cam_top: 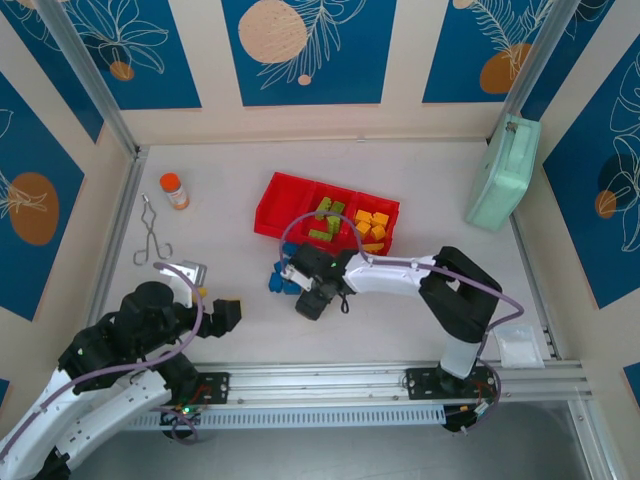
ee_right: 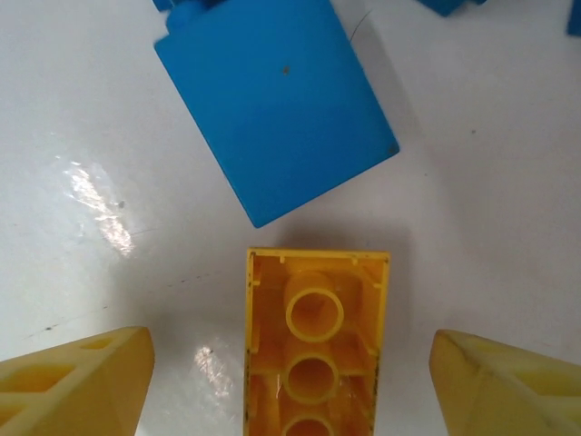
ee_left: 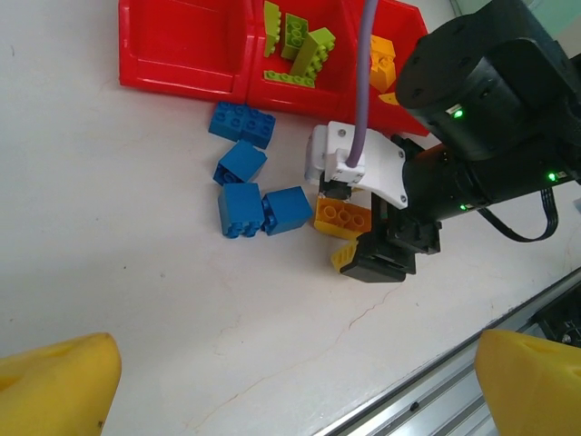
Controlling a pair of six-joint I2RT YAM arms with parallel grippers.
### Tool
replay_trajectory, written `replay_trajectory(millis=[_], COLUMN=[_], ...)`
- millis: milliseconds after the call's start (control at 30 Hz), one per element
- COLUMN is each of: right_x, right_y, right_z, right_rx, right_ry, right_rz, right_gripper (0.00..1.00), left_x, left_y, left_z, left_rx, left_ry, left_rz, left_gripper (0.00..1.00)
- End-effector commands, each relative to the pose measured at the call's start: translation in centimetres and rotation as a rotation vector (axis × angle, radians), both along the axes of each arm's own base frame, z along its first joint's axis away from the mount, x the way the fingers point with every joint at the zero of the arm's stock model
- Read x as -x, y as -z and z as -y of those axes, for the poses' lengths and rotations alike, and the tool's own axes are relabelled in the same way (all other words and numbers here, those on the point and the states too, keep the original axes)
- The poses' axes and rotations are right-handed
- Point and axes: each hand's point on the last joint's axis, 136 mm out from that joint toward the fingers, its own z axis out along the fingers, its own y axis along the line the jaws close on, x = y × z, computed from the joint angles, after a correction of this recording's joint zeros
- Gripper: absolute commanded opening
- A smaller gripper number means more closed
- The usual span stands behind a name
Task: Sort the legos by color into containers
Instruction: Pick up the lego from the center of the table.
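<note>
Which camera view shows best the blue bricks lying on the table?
Left wrist: all four blue bricks lie clear and whole. The top view shows them small, beside the right arm. The right wrist view shows one close, others cut off.

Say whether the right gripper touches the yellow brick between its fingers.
Apart. Right wrist view: bare table separates the yellow brick from the right gripper on both sides.
</note>
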Motion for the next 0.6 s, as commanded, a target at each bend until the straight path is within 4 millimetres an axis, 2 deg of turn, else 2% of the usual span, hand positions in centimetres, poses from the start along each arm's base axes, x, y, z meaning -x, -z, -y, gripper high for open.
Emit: replay_trajectory(millis=[0,233,400,567], right_x=[0.1,-0.8,-1.5,-1.4], right_y=[-0.1,0.3,0.4,-1.2], right_z=[-0.4,0.5,1.3,1.5], right_rx=[0.007,0.052,0.077,0.066], right_ry=[-0.013,0.045,0.084,0.093], right_rz=[-0.017,-0.009,0.023,0.056], right_gripper=[0.78,0.64,0.43,0.31], left_x=[-0.1,-0.4,-0.6,-0.6], left_y=[0.1,0.4,0.7,0.7], left_z=[0.5,0.4,0.5,0.4], left_rx=[-0.001,-0.021,-0.037,-0.038], left_ry=[0.025,0.009,0.005,0.0], left_rz=[0.003,-0.002,-0.014,-0.016], left_gripper=[0.99,0.99,0.99,0.99])
